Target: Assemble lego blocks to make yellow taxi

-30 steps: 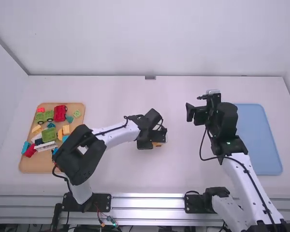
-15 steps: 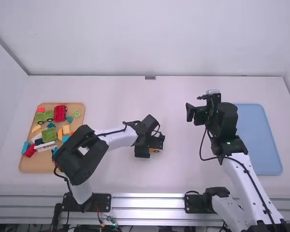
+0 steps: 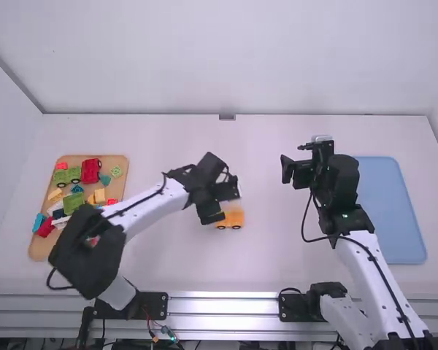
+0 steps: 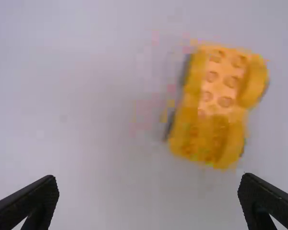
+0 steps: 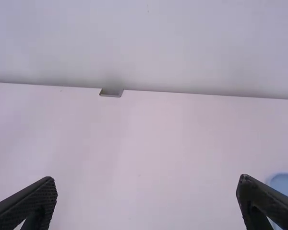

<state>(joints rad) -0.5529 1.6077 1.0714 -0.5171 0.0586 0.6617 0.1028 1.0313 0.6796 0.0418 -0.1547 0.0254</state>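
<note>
In the high view my left gripper point(image 3: 220, 209) is over the middle of the table, beside and partly over a yellow wheeled block point(image 3: 232, 219). The left wrist view has the left gripper point(image 4: 149, 196) open, nothing between its fingers, and the yellow block point(image 4: 216, 103) with studs on top apart from them. My right gripper point(image 3: 298, 171) is raised right of the middle in the high view; the right wrist view has this gripper point(image 5: 147, 199) open over bare table. Two yellow blocks point(image 3: 100, 195) lie among the pieces at the left.
A wooden tray point(image 3: 44, 251) at the left holds several red, green, blue and white pieces, partly behind the left arm. On the right lies a blue tray point(image 3: 394, 211), beside the right arm. A small metal piece point(image 3: 227, 117) is at the table's far edge.
My left gripper has drawn back toward the left, uncovering the yellow wheeled block on the table. The left arm's elbow has swung toward the camera and left. The right arm has kept still.
</note>
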